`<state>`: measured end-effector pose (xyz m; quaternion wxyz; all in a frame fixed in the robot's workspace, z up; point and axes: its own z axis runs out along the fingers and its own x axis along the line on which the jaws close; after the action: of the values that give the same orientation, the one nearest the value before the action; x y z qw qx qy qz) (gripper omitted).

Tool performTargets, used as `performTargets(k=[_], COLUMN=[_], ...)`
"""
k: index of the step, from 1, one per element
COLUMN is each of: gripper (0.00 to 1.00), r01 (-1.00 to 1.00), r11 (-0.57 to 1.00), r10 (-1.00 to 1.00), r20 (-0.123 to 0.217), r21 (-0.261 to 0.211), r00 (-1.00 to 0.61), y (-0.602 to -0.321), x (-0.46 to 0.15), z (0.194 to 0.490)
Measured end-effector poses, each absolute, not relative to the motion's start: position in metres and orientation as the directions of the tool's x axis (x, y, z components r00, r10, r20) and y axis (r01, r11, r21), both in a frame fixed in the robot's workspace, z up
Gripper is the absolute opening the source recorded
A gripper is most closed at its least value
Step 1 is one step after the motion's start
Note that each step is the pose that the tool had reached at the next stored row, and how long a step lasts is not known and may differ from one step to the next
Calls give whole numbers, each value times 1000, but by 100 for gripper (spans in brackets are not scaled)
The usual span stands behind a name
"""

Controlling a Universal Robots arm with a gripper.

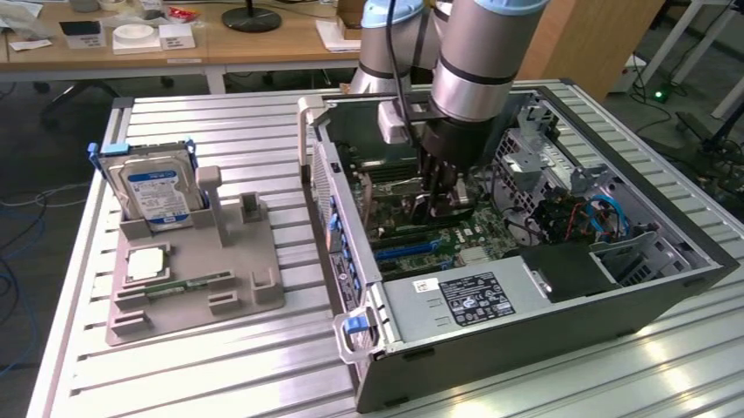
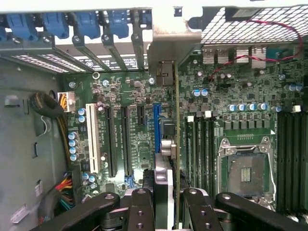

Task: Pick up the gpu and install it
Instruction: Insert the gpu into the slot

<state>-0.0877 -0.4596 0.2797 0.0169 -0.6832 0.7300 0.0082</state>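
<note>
Gripper (image 2: pixel 166 202): black fingers (image 2: pixel 139 207) clamped on the gpu (image 2: pixel 168 144), held edge-on, its silver bracket (image 2: pixel 166 48) by the case's rear slots. Motherboard (image 2: pixel 240 86) below: blue slot (image 2: pixel 156 127), white slot (image 2: pixel 90 137), empty processor socket (image 2: pixel 245 171), memory slots (image 2: pixel 288 159).

Even, bright room light falls from above on the ribbed silver aluminium bench (image 1: pixel 233 366), which throws soft white glare patches near the exterior view's lower right corner, while the inside of the open black computer case (image 1: pixel 651 300) beneath the hand lies in dimmer shade. In the wrist view the pale metal rim of the case (image 2: pixel 144 6) far beyond the hand is washed out to near white. The black linkage of the hand (image 2: pixel 163 211) sits close to the lens and looks soft, while the green motherboard (image 2: pixel 240 96) ahead of it is lit flatly with little shadow.
</note>
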Motion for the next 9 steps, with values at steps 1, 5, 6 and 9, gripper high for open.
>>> performTargets(k=[1,5,6,9], gripper=[28,28,28,28], r01=[-998,-998,-998,-998], r11=[67,67,67,67], r10=[-997,-997,-997,-997], r20=[-36,-36,-36,-36], r21=[-11,-11,-11,-11], r00=[-66,-66,-66,-66], y=[-461,-462,-462,-462], x=[-88,-90,-90,-90], z=[279,273,272,266])
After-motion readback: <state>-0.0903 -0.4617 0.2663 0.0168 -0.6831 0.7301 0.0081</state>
